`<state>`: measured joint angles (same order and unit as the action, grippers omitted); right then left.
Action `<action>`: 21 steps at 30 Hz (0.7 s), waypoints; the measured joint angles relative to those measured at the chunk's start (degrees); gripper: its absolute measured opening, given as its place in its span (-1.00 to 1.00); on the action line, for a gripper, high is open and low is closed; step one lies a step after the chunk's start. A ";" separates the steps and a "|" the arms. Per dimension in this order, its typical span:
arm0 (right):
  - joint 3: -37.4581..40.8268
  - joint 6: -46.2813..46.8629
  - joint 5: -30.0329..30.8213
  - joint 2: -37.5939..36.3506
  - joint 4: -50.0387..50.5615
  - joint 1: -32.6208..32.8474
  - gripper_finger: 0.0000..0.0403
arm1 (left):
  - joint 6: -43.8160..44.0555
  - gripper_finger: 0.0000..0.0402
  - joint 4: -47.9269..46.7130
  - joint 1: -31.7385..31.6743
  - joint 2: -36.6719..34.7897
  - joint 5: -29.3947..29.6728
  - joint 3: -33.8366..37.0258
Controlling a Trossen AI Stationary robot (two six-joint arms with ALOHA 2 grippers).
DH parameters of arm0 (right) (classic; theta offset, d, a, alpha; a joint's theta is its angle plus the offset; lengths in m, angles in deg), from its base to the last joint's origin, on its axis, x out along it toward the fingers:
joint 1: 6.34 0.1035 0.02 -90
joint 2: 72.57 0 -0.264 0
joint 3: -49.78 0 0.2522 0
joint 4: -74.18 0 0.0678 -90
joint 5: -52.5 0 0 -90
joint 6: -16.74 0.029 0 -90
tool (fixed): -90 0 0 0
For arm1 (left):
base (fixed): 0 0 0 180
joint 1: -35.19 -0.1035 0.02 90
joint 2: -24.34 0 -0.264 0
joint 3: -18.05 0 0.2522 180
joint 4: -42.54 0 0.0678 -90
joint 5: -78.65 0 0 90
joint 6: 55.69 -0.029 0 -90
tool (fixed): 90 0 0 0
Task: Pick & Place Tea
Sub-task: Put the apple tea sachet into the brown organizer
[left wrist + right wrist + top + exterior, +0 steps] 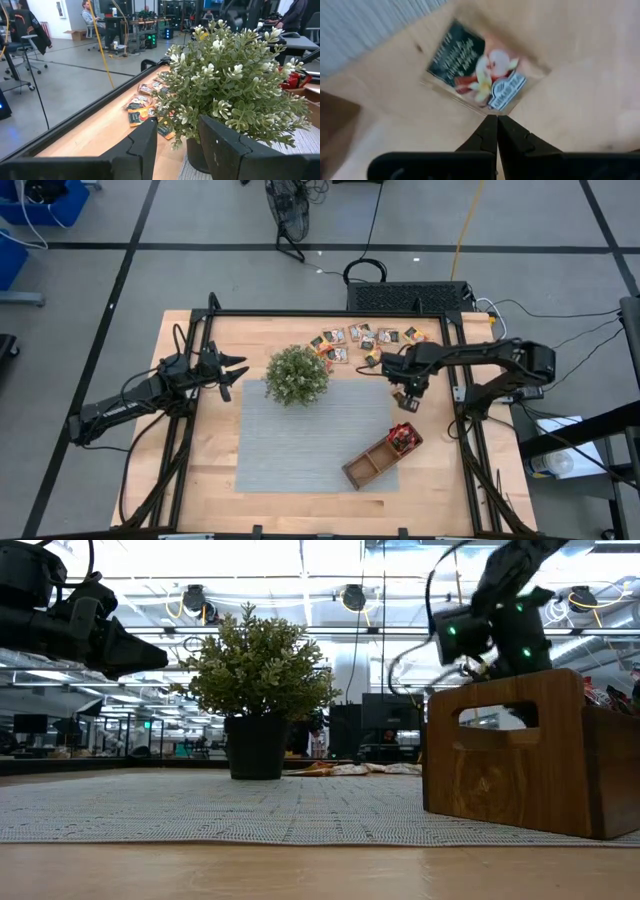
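The right gripper (407, 402) is positioned over the worktop (190, 475), just off the mat's (300, 440) edge. One tea sachet (479, 70) is seen pinched at its corner by this gripper. The other sachets (370, 338) are spread behind it, the tray (372, 460) before it, and the plant (297, 374) to its left.

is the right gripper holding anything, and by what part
Right gripper is shut on a tea sachet, pinching one corner. Left gripper is open, holding nothing.
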<state>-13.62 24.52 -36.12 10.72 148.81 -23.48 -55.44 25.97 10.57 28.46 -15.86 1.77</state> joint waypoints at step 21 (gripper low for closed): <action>5.29 -2.80 2.16 0.41 -24.58 -0.02 -1.00 | 0.00 -0.27 0.00 0.00 0.00 0.00 0.02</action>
<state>-8.33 21.72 -33.95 11.13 124.23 -23.51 -55.44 25.97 10.57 28.46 -15.86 1.79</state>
